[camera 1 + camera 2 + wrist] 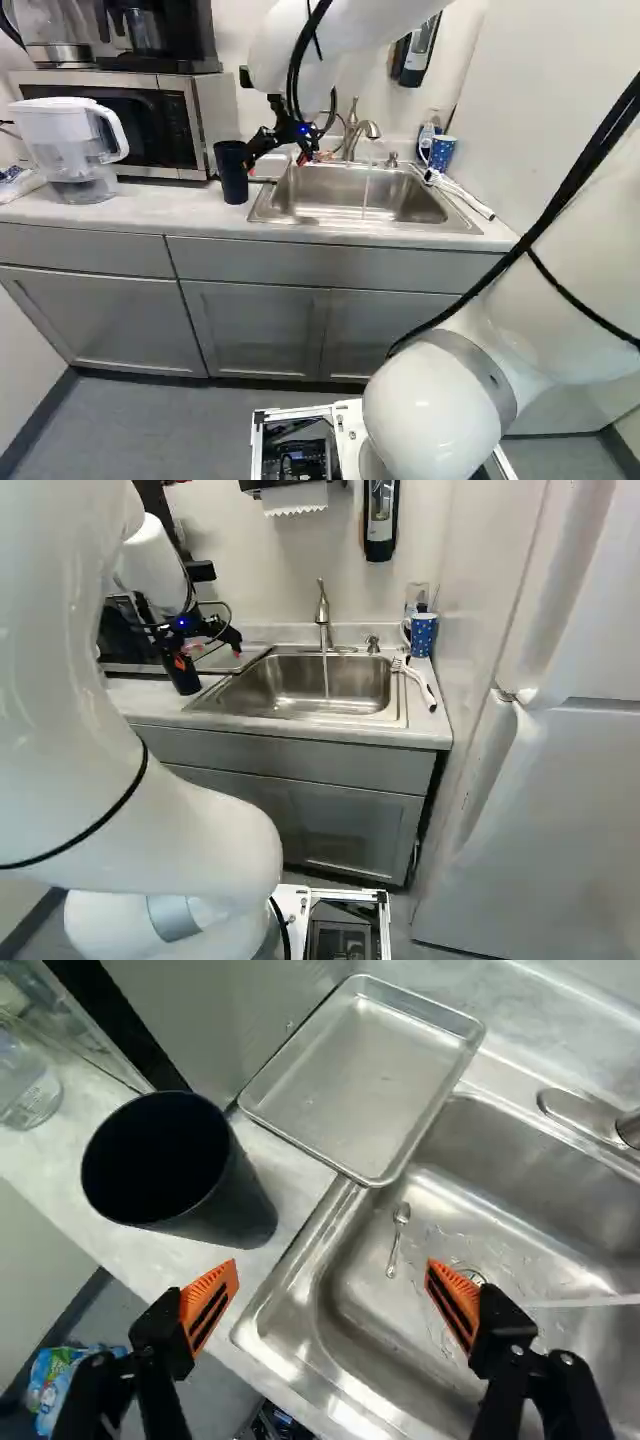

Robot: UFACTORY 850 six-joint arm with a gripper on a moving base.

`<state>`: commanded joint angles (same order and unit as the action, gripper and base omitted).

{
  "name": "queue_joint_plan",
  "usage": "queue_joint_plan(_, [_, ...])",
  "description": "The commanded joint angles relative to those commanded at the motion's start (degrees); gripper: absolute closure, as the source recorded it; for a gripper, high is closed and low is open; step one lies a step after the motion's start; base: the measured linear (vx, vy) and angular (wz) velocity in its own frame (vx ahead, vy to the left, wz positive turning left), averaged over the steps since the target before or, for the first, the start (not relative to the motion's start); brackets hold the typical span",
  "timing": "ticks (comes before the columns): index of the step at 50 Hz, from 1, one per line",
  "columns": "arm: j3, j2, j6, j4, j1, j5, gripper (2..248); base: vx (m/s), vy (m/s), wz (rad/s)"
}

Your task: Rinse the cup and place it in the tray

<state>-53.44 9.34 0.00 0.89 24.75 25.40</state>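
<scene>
My gripper [279, 150] hangs above the left rim of the sink, just right of a tall black cup [231, 172] in the left base view. In the wrist view my gripper [332, 1282] is open, its orange pads wide apart with nothing between them. The black cup [238, 1200] stands upright on the counter, ahead of one finger and off to its side, its dark mouth showing. A shallow metal tray [365, 1085] lies farther ahead, across the sink's corner beside the cup. Water runs from the faucet [322, 615] into the sink [300, 685].
A small spoon [397, 1238] lies in the basin. A blue dotted cup [423, 633] and a white-handled brush [420, 685] are at the sink's right. A clear pitcher [70, 145] stands before the microwave [130, 125]. A fridge [560, 780] rises at the right of the right base view.
</scene>
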Motion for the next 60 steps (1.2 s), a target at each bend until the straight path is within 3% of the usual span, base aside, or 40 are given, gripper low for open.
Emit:
queue_joint_plan(30, [-2.3, -2.4, 0.0, 0.0, 5.9, -0.5, 3, 0.0, 0.0, 0.0])
queue_joint_plan(60, [-0.3, -4.1, 0.0, 0.0, 7.0, -6.9, 3, 0.0, 0.0, 0.0])
